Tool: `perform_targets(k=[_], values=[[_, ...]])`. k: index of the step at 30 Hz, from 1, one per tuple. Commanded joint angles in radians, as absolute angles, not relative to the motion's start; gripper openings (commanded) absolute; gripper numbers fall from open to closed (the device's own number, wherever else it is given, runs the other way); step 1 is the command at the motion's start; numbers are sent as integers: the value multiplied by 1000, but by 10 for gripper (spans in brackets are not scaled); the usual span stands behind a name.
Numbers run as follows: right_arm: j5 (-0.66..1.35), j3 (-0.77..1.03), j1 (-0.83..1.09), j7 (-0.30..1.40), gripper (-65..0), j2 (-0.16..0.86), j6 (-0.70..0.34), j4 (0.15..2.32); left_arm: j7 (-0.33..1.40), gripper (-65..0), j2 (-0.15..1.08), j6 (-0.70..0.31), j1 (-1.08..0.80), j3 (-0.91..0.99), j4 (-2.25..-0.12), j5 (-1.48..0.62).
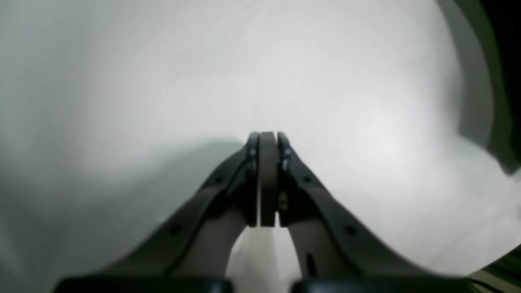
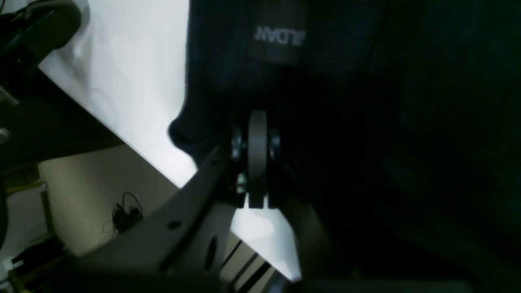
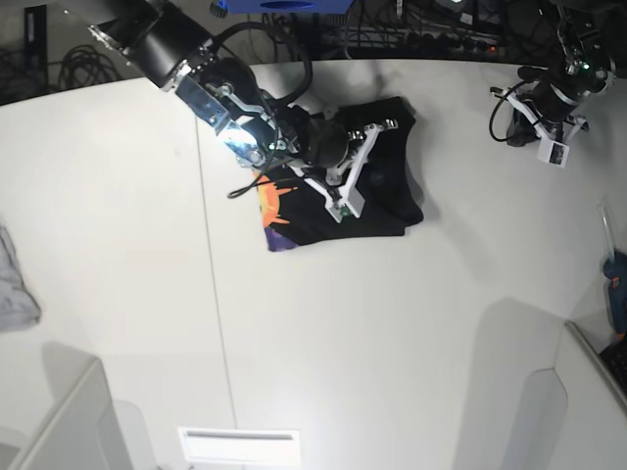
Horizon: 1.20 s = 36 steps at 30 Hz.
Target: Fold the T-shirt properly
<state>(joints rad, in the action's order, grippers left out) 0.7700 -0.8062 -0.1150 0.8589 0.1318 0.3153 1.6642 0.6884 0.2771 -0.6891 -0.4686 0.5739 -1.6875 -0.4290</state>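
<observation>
Base view: right gripper (image 3: 377, 127) is above the bunched T-shirt (image 3: 387, 196) near the worktop's (image 3: 323, 333) far edge; left gripper (image 1: 267, 136), closed empty, far-right corner.

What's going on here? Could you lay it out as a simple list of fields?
Shirt: black T-shirt bunched on the white table, orange and purple print showing at one edge
Right gripper: closed, over the shirt's dark fabric; whether it pinches cloth is unclear
Left gripper: closed, empty, above bare table, away from the shirt
Also there: grey cloth at the table's edge
Fold: not neat yet
</observation>
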Motion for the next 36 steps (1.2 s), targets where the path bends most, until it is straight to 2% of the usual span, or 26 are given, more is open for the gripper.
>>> perform_targets(k=[1,8,10,13,15,17,22,36], values=[[780,-780,-125,842,-650,137,311,1715,667,-650,283,-698,-469,578,-1727,-447],[782,-625,-45,842,-650,196,311,1906,667,-645,220,-698,-452,579,-1807,-449],[783,-579,-30,846,-650,213,311,1928,668,-481,194,-698,-427,553,-1805,-450],[785,-541,-22,848,-650,239,309,1929,668,-281,188,-698,-415,475,-1807,-450],[786,-538,-21,848,-650,260,309,1933,668,-171,186,-698,-414,423,-1807,-455],[786,-542,-13,843,-650,274,309,1939,668,-105,185,-698,-412,389,-1804,-518],[783,-513,24,840,-650,274,309,1940,668,-94,191,-698,-392,371,-1736,-725],[783,-418,70,840,-650,291,308,1969,667,-94,174,-694,-277,223,-1560,-739]])
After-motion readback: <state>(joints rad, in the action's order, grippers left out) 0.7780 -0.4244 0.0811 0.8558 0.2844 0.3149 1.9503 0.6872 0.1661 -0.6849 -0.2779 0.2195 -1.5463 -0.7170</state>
